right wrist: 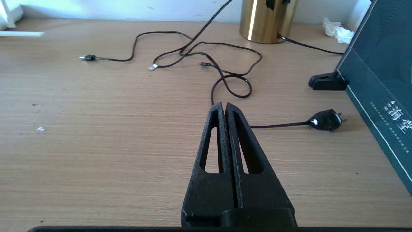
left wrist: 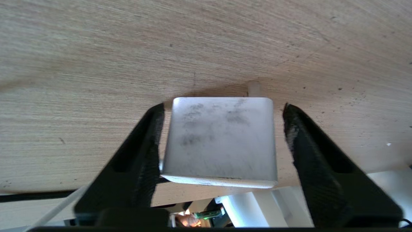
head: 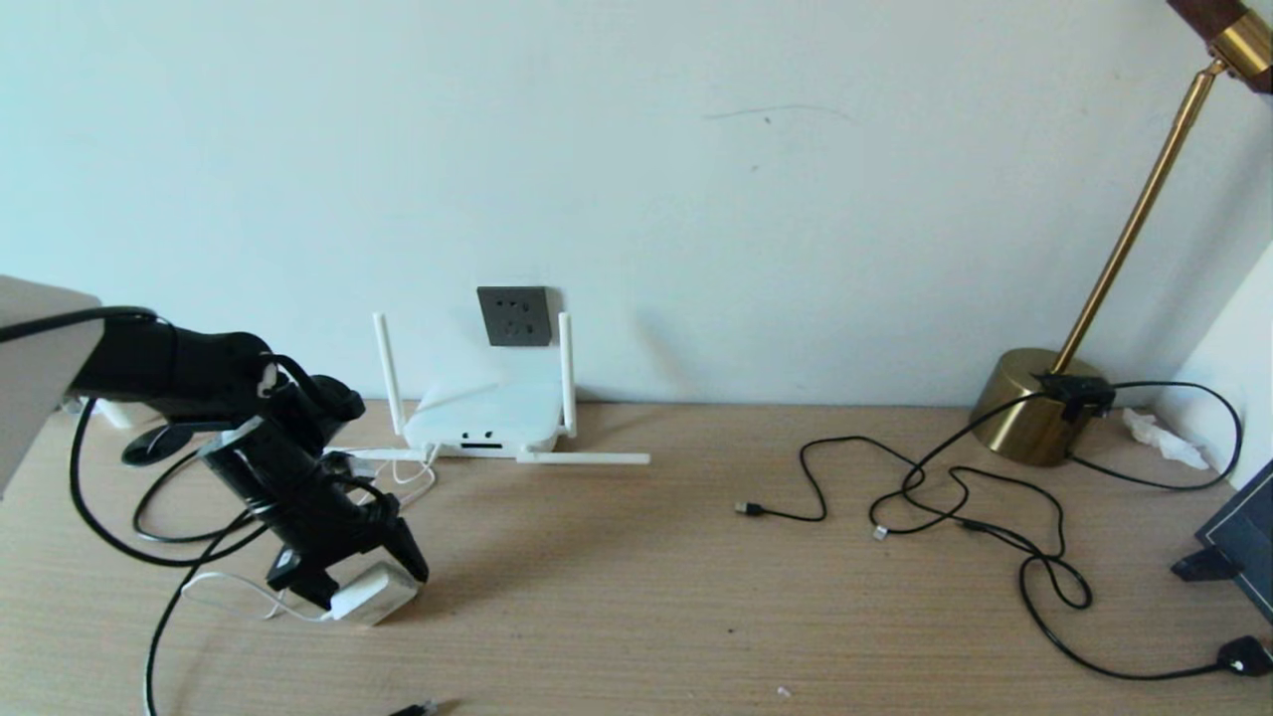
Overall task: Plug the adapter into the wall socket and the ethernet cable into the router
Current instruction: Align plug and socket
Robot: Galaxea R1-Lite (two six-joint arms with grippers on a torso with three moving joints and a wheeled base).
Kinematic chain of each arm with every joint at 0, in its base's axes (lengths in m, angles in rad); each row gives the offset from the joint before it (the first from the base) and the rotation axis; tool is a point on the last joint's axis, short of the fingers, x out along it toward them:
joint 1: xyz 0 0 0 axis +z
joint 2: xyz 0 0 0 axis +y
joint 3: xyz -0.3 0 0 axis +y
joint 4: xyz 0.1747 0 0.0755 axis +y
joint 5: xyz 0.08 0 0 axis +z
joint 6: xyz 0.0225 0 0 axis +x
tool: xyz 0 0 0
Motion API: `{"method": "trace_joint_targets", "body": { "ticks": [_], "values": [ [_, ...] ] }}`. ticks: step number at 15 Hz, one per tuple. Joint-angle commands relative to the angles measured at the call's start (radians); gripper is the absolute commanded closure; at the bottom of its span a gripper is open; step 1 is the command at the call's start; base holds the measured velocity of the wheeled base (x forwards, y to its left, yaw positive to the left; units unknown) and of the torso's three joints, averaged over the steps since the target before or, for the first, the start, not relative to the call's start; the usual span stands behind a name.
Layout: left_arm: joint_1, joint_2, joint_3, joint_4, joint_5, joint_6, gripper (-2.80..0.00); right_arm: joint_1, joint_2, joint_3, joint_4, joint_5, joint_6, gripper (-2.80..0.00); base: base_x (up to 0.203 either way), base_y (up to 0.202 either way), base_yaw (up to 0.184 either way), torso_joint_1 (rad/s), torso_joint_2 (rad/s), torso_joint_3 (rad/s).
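Observation:
The white cube adapter (head: 373,594) lies on the wooden table at the front left, its thin white cord (head: 229,589) trailing left. My left gripper (head: 363,582) is down over it, open, one finger on each side. In the left wrist view the adapter (left wrist: 222,141) sits between the fingers (left wrist: 151,138), with a gap on one side. The dark grey wall socket (head: 514,315) is on the wall behind the white router (head: 487,418). A small black plug of the ethernet cable (head: 416,708) peeks in at the bottom edge. My right gripper (right wrist: 224,104) hovers shut and empty over the right of the table.
A brass lamp base (head: 1034,403) stands at the back right, its black cord ending in a plug (head: 1243,656). A thin black USB cable (head: 748,509) tangles across the right half. A dark board on a stand (head: 1243,537) and crumpled tissue (head: 1164,438) sit far right.

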Motion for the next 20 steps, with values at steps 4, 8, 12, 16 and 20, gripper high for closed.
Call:
{"method": "trace_joint_targets", "body": {
  "ticks": [4, 8, 12, 16, 20],
  "values": [
    [0.0, -0.01, -0.008, 0.009, -0.011, -0.001, -2.8, 0.0, 0.0, 0.0, 0.0, 0.0, 0.0, 0.0, 0.0, 0.0, 0.0, 0.0, 0.0, 0.0],
    [0.005, -0.052, -0.092, 0.009, -0.008, 0.001, -2.8, 0.0, 0.0, 0.0, 0.0, 0.0, 0.0, 0.0, 0.0, 0.0, 0.0, 0.0, 0.0, 0.0],
    [0.007, -0.099, -0.158, 0.005, 0.001, 0.009, -2.8, 0.0, 0.0, 0.0, 0.0, 0.0, 0.0, 0.0, 0.0, 0.0, 0.0, 0.0, 0.0, 0.0],
    [0.007, -0.245, -0.154, -0.001, 0.002, 0.13, -2.8, 0.0, 0.0, 0.0, 0.0, 0.0, 0.0, 0.0, 0.0, 0.0, 0.0, 0.0, 0.0, 0.0],
    [0.034, -0.379, -0.147, -0.097, -0.005, 0.41, -2.8, 0.0, 0.0, 0.0, 0.0, 0.0, 0.0, 0.0, 0.0, 0.0, 0.0, 0.0, 0.0, 0.0]
  ]
}}
